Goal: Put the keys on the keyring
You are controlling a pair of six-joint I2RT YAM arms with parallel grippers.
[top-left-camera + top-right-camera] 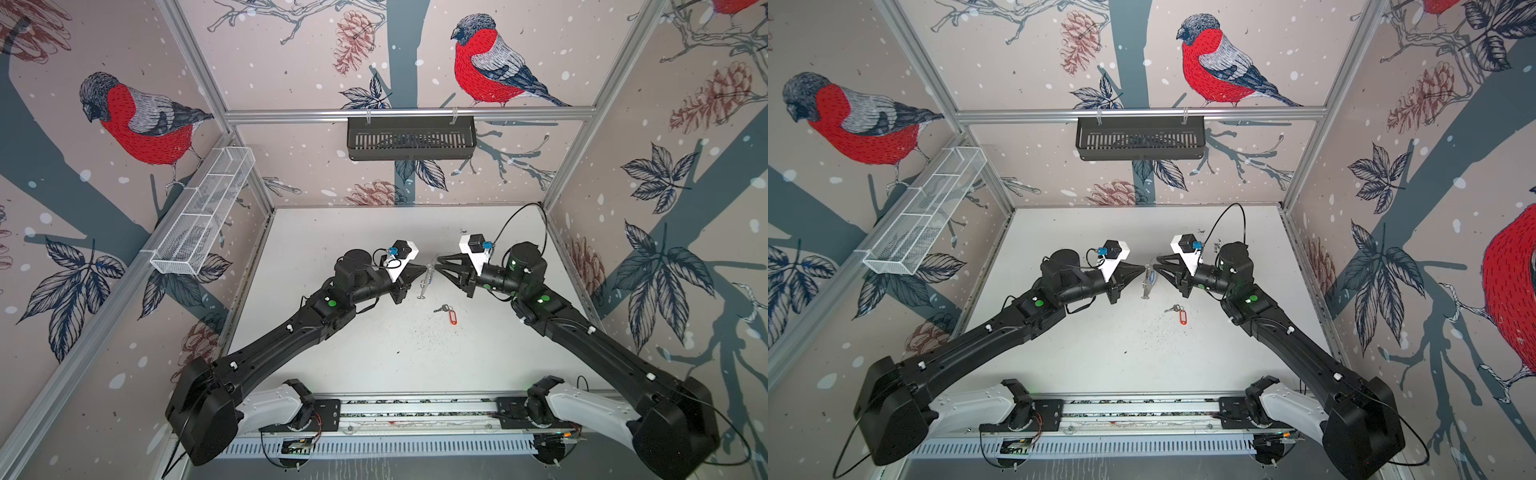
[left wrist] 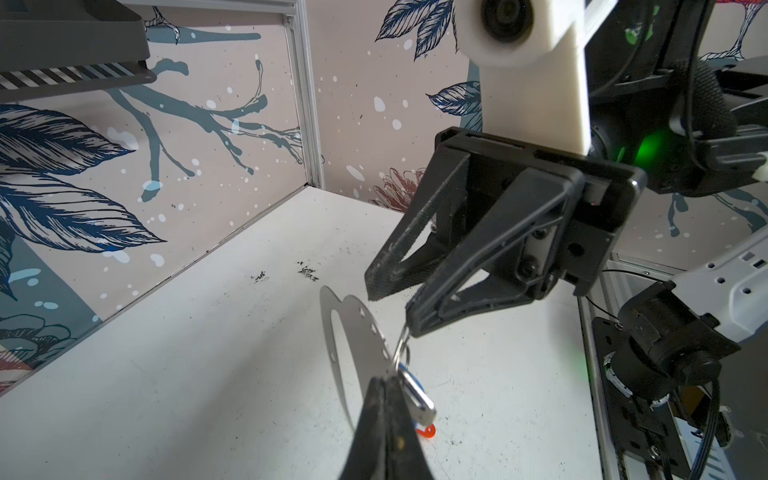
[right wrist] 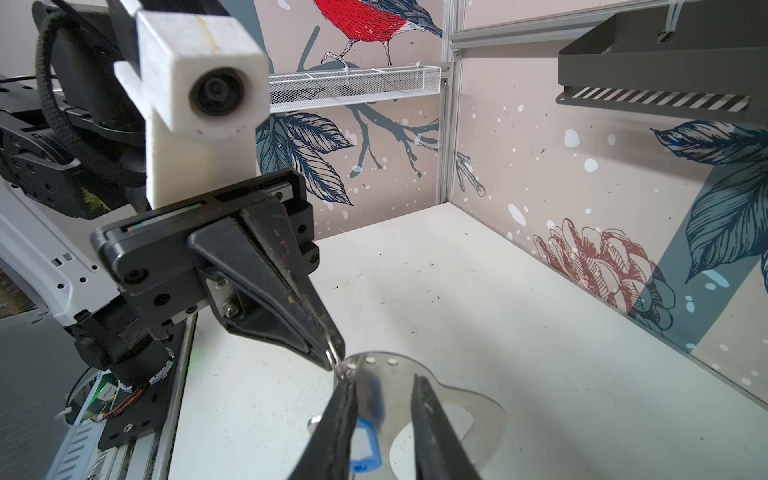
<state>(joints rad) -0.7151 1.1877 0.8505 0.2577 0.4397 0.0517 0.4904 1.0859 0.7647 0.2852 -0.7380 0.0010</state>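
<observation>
Grey keyring (image 2: 359,345) sits pinched in left pincer (image 2: 384,381).

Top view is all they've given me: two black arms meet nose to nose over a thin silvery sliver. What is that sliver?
Observer: The right wrist camera shows it is the keyring, a flat metal plate with a big slot and small holes along its curved edge. You are seeing it edge-on.
Operator: Is the left arm holding it?
Observer: The left end effector is shut on a small metal ring at that curved edge.
Operator: And the right one?
Observer: The right end effector has its jaws apart, in front of the plate's face.
</observation>
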